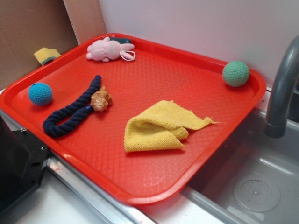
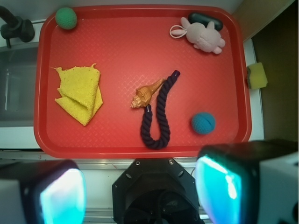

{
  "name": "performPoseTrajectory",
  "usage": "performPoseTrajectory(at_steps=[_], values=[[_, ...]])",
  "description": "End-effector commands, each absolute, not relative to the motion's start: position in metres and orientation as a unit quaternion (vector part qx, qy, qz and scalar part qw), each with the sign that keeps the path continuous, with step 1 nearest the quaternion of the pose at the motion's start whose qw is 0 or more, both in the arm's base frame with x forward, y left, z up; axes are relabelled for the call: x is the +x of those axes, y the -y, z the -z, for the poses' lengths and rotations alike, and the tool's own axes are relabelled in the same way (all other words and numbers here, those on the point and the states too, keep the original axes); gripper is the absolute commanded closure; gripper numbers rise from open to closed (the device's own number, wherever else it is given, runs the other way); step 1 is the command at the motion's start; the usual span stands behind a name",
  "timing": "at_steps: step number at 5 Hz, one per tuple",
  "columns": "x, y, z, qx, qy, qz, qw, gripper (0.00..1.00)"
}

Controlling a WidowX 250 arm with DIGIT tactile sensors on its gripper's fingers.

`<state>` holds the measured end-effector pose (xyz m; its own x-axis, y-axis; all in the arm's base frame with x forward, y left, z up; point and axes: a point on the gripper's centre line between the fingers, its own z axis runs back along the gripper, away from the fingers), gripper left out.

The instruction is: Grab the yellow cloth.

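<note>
The yellow cloth [image 1: 156, 128] lies crumpled and folded on the red tray [image 1: 154, 74], toward its sink-side edge. In the wrist view the cloth [image 2: 79, 93] sits at the tray's [image 2: 117, 51] left side. My gripper [image 2: 145, 191] hangs high above and off the tray's near edge, well away from the cloth. Its two fingers [image 2: 60, 196] with cyan pads stand wide apart, open, with nothing between them. The exterior view does not show the gripper itself.
On the tray lie a dark blue rope [image 2: 159, 116], a shell [image 2: 147, 93], a blue ball [image 2: 203, 122], a green ball [image 2: 66, 17] and a pink plush toy [image 2: 205, 37]. A yellow-green sponge [image 2: 257, 75] sits off the tray. A sink [image 1: 252, 182] with a faucet [image 1: 282, 88] borders the tray.
</note>
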<state>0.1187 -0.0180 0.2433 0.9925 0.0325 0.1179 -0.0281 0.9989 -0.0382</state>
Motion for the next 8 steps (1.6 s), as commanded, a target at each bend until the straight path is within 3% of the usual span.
performPoseTrajectory(at_steps=[1,2,3,4,5,7,8], values=[[0.119,0.018,-0.243,-0.018,0.059,-0.015,0.998,0.00],[0.161,0.065,-0.193,-0.033,0.063,0.109,0.991,0.00],[0.188,0.095,-0.154,-0.030,0.081,0.233,0.969,0.00],[0.197,0.112,-0.114,-0.043,0.068,0.351,0.933,0.00],[0.198,0.114,-0.090,-0.056,0.061,0.387,0.918,0.00],[0.186,0.138,-0.053,-0.076,0.033,0.444,0.892,0.00],[0.184,0.144,-0.040,-0.064,0.019,0.461,0.885,0.00]])
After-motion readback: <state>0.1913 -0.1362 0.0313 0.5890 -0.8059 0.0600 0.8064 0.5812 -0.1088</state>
